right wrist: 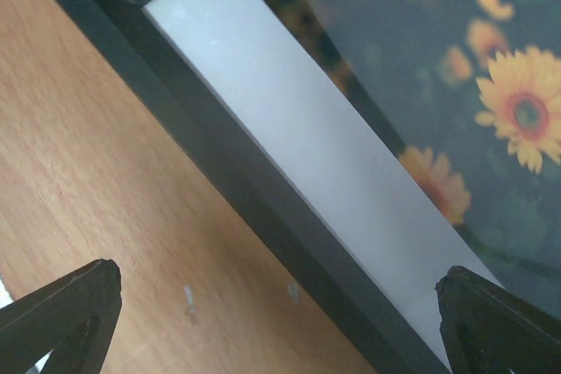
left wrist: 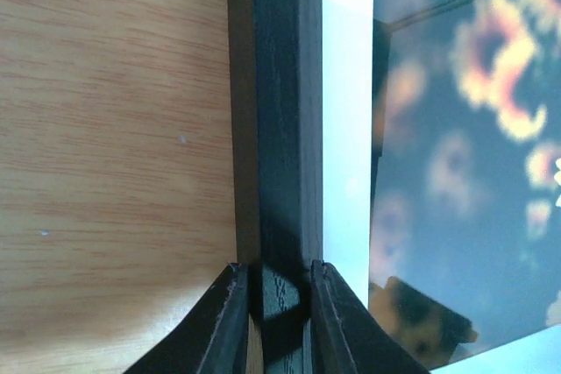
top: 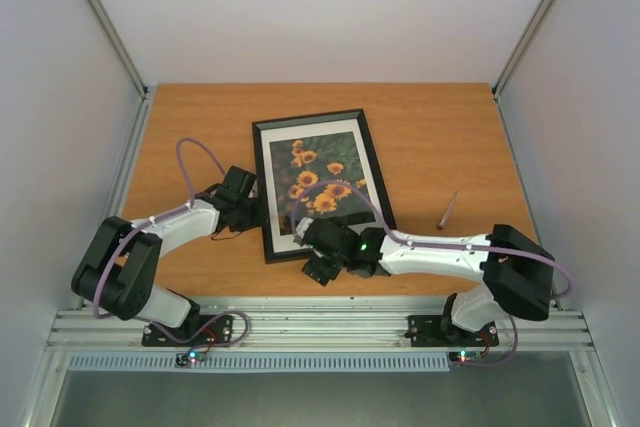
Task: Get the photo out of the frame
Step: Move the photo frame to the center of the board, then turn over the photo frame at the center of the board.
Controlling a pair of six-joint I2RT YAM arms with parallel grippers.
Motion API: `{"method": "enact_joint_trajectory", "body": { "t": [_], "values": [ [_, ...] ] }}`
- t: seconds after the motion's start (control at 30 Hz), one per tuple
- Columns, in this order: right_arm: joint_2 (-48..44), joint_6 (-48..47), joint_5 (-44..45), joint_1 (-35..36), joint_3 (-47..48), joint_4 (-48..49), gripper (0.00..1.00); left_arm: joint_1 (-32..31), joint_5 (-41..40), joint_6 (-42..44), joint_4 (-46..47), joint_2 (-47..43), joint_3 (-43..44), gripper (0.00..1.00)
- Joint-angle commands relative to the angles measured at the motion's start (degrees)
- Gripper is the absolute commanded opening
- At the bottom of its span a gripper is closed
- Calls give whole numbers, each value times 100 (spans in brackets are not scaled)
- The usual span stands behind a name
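The black frame lies face up in the middle of the wooden table. The sunflower photo sits inside it, behind glass and bordered by a white mat. My left gripper is shut on the frame's left rail. In the left wrist view the two fingers pinch that rail from both sides, with the photo to the right. My right gripper hovers wide open over the frame's near-left corner. In the right wrist view the frame edge and the photo run between its spread fingertips.
A small pale pen-like tool lies on the table right of the frame. White enclosure walls with metal rails stand on both sides and at the back. The white mat covers the photo's margins.
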Motion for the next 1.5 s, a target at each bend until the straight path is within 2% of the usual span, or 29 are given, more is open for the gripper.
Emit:
{"method": "enact_joint_trajectory", "body": {
  "t": [0.0,0.4,0.43,0.5,0.63,1.0,1.27,1.47],
  "values": [
    [445,-495,1189,596,222,410,98,-80,362,-93,689,-355,-198,0],
    [1494,-873,2456,1388,220,1303,99,-89,396,-311,882,-742,-586,0],
    [1472,-814,2461,1396,233,1244,98,-89,293,-319,821,-741,-596,6],
    [1254,-653,2335,1398,70,1263,98,-89,144,-293,656,-744,-598,29],
    [672,-439,2254,1398,-260,1304,99,-95,-33,-188,337,-655,-495,35],
    [520,-415,2392,1389,-575,1511,98,-283,-83,-113,80,68,-56,37],
    [517,-330,2434,1384,-694,1698,99,-586,-492,-92,-539,602,503,37],
    [511,-442,2419,1388,-708,1692,98,-677,-735,-169,-800,724,582,31]
  ]
}}
